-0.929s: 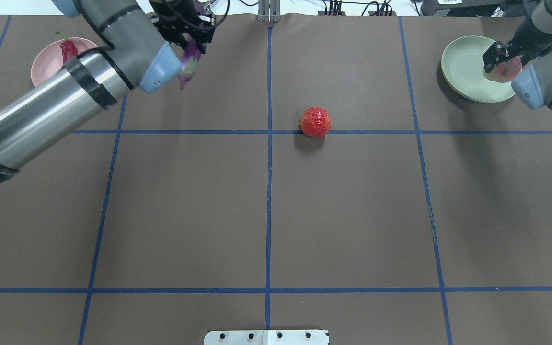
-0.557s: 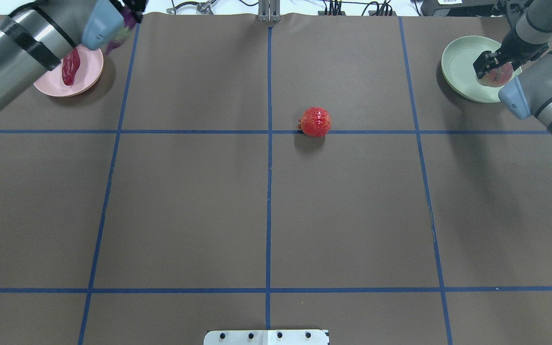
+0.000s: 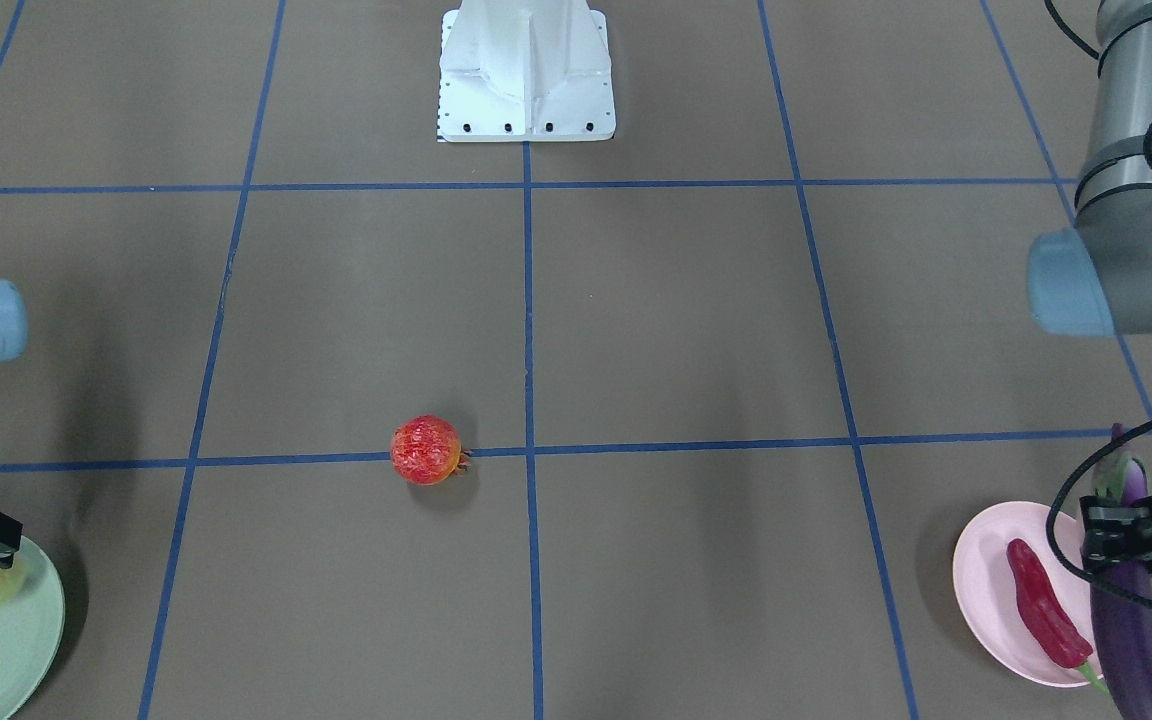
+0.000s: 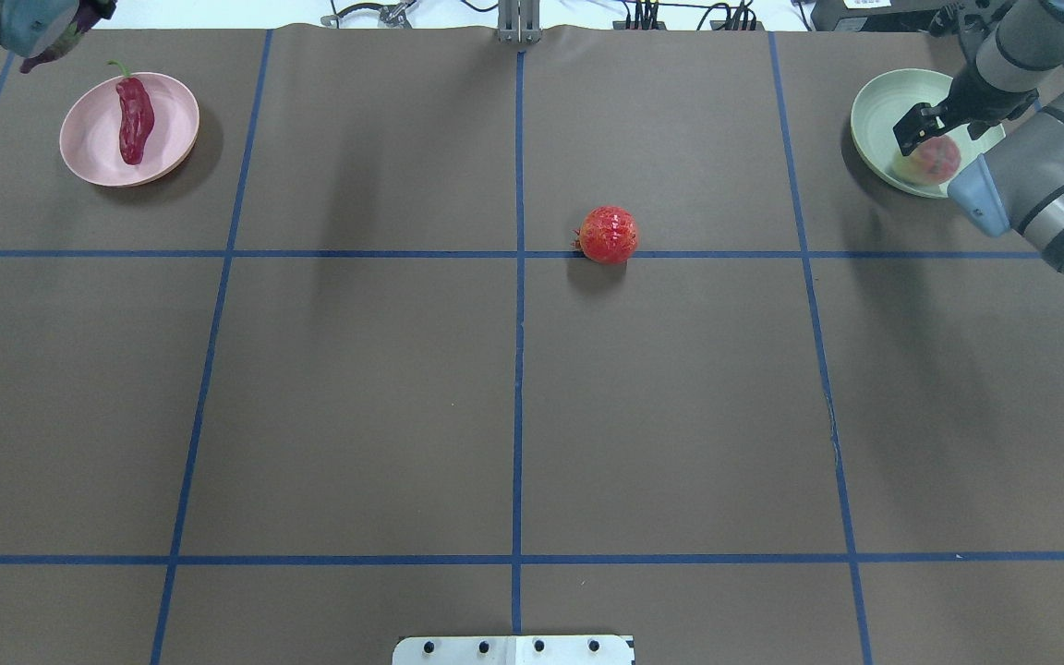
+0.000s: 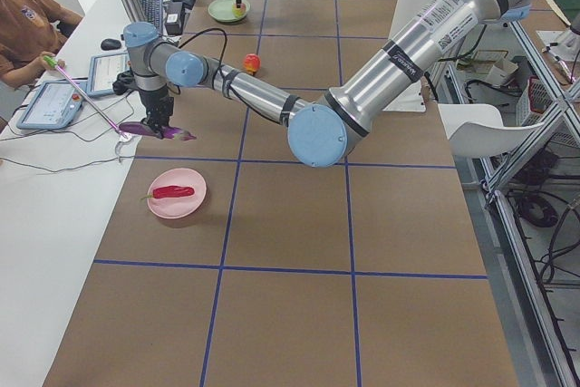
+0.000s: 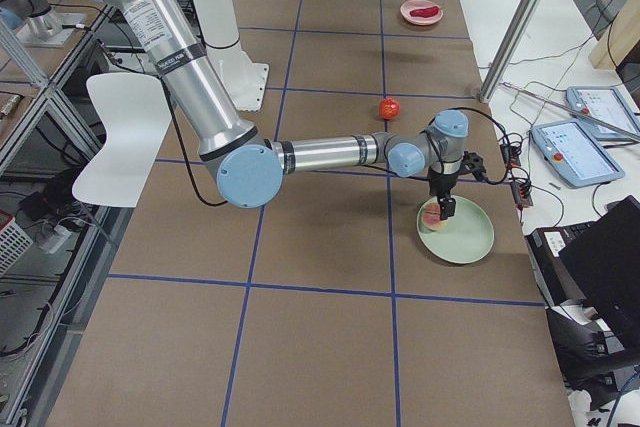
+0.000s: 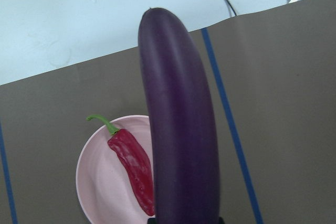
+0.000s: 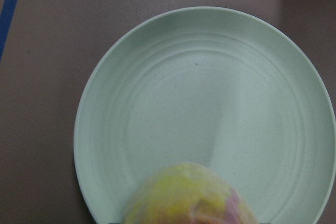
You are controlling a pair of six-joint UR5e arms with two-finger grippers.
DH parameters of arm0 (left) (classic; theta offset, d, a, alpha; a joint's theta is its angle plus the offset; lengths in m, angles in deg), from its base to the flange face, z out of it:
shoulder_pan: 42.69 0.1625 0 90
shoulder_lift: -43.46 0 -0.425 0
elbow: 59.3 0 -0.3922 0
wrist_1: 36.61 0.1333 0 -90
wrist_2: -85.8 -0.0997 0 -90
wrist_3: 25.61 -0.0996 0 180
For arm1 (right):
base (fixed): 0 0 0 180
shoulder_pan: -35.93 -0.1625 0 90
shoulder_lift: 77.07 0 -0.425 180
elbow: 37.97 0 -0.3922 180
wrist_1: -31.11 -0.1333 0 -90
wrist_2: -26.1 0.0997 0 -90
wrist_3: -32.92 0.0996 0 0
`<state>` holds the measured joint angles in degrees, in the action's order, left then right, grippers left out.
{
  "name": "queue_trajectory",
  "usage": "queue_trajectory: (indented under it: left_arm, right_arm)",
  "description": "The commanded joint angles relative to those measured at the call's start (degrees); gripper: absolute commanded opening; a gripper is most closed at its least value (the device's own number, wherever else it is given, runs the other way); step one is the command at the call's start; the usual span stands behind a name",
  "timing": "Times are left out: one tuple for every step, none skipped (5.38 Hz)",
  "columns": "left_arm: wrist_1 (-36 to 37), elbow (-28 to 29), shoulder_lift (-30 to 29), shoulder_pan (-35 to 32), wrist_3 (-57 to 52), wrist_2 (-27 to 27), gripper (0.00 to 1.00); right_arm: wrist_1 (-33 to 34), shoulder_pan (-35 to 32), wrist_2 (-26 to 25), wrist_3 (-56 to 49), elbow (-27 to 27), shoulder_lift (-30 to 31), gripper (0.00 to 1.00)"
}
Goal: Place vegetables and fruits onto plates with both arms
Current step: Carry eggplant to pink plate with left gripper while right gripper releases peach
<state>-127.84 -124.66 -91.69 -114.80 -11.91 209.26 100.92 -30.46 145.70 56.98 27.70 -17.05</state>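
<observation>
Left tool (image 3: 1121, 545) clenched on glossy slim eggplant (image 7: 178, 140), right tool (image 4: 927, 146) opening around round blushed peach (image 8: 189, 195).

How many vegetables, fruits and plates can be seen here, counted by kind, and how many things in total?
Vegetables: 2 (eggplant, chili pepper)
Fruits: 2 (peach, pomegranate)
Plates: 2 (pink plate, green plate)
Total: 6
</observation>
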Motion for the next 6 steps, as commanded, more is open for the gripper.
queue_trajectory:
  left_arm:
    - [-7.24, 6.95, 0.16, 1.35, 3.23, -0.85, 0.00]
    - [-13.03, 11.60, -0.19, 3.27, 6.48, -6.42, 0.00]
    - [-17.00, 16.78, -2.63, 6.07, 10.35, -10.48, 0.00]
    - [-20.53, 19.45, -2.66, 7.23, 11.17, -12.09, 0.00]
    - [-20.82, 19.73, -2.66, 8.90, 12.05, -13.50, 0.00]
    - [-20.91, 19.82, -2.57, 10.39, 12.05, -15.77, 0.00]
  right_arm:
    - [0.15, -0.92, 4.05, 2.91, 3.66, -0.69, 1.00]
    - [0.58, -2.15, 8.85, 3.97, 6.38, -0.60, 1.00]
    - [0.59, -2.34, 11.77, 9.46, 9.80, -0.08, 1.00]
    - [0.50, -1.21, 11.97, 14.39, 11.57, -0.51, 1.00]
    - [0.50, 0.28, 11.89, 18.44, 12.46, -1.47, 1.00]
    - [0.50, 1.87, 11.89, 22.22, 13.60, -2.09, 1.00]
